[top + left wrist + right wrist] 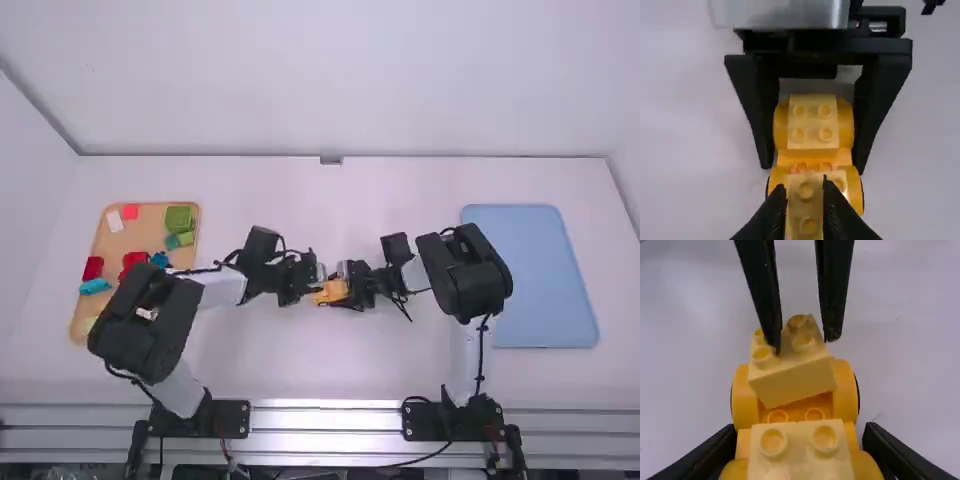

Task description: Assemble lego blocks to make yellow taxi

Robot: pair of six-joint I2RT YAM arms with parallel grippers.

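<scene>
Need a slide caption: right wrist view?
Taxi build: left claw at a tilted yellow block over the orange base, which the right claw grips.

The pale yellow blocks (792,380) and orange car base (746,400) look like smooth plastic with a soft sheen. At left of the high view, the tan tray (150,225) looks matt; the rail (325,420) along the bottom looks like shiny metal.

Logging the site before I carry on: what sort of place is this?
Probably a robotics lab or test workstation: a left arm and right arm are mounted at a white table, with a tan tray of loose blocks on one side and a blue tray on the other.
</scene>
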